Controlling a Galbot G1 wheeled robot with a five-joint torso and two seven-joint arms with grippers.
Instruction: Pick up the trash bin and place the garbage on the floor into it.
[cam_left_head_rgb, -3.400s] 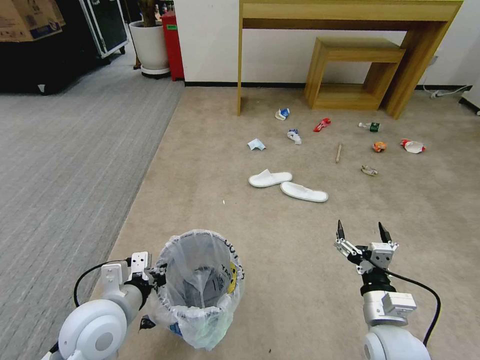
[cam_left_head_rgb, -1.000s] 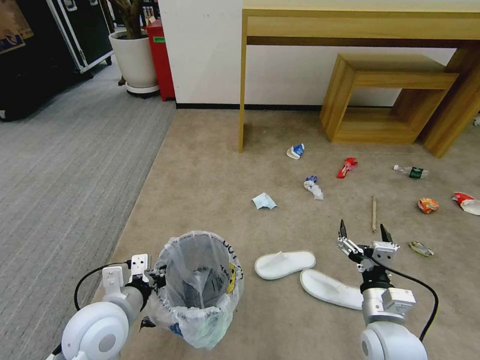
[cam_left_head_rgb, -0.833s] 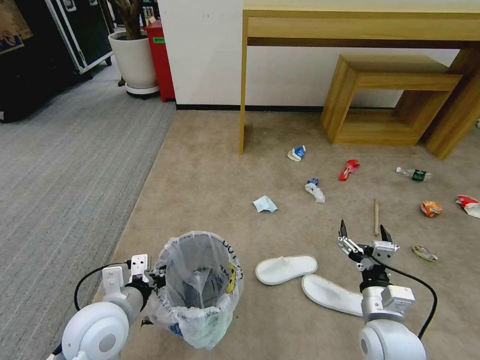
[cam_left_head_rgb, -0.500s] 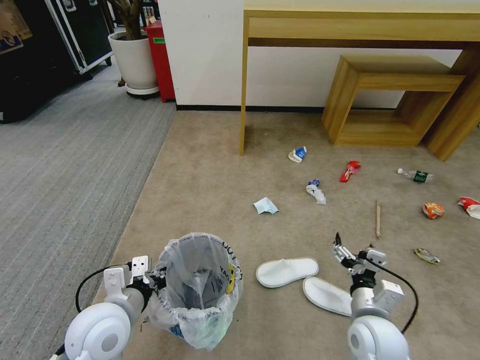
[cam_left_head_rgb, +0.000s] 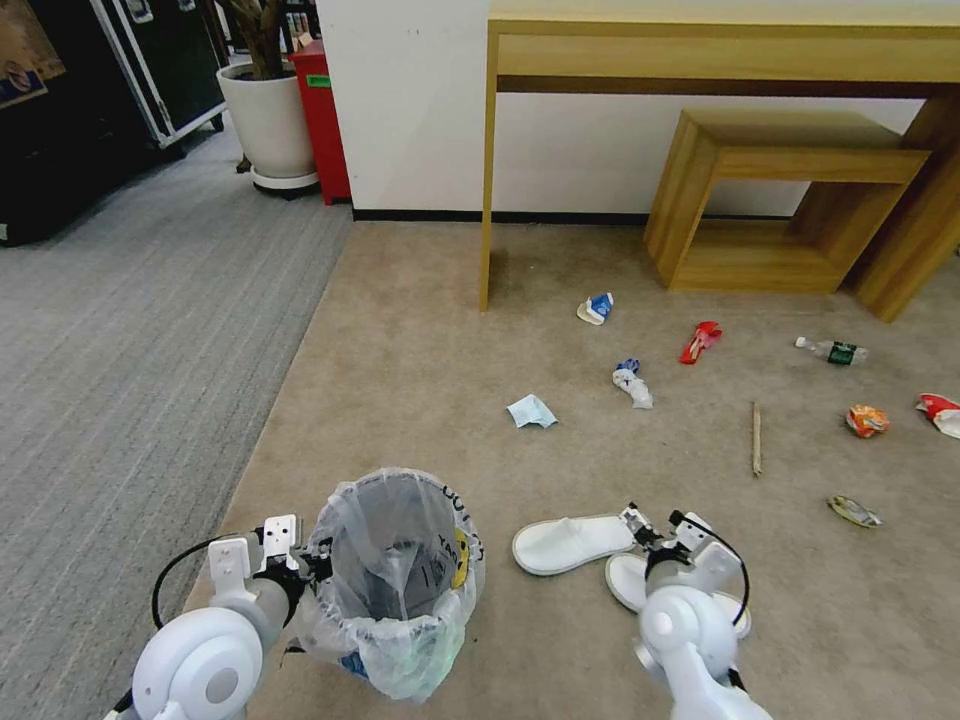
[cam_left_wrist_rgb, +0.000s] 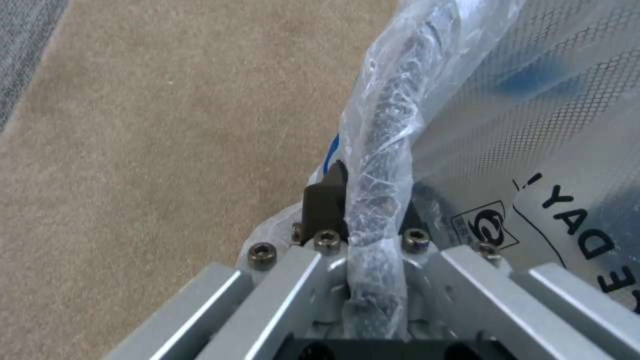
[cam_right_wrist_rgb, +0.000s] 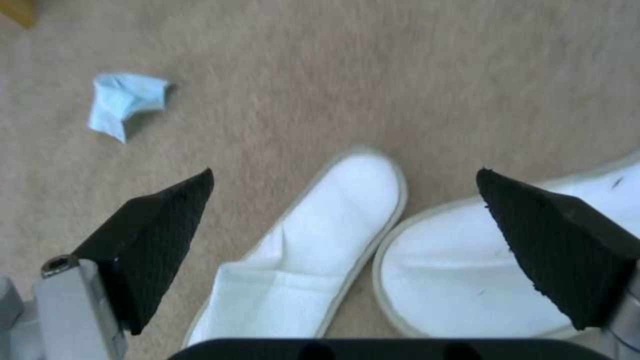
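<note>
Trash bin gripped at its bagged rim by the left tool, clamped tight.
Right tool gapes wide, empty, above two slippers, ready to pinch one.

Ahead of me stood a long wooden table against a white wall with a dark skirting strip. Under its right part sat a lower wooden bench, the same pale oak colour, open beneath. To my left lay a grey ribbed carpet, running back toward the far corner. There a white planter rested on a round base, a trunk rising from it. Just beside the planter, against the wall's edge, stood a red box with a green label. Farther left I saw a black case with metal edging, and a cardboard box at the picture's edge.
</note>
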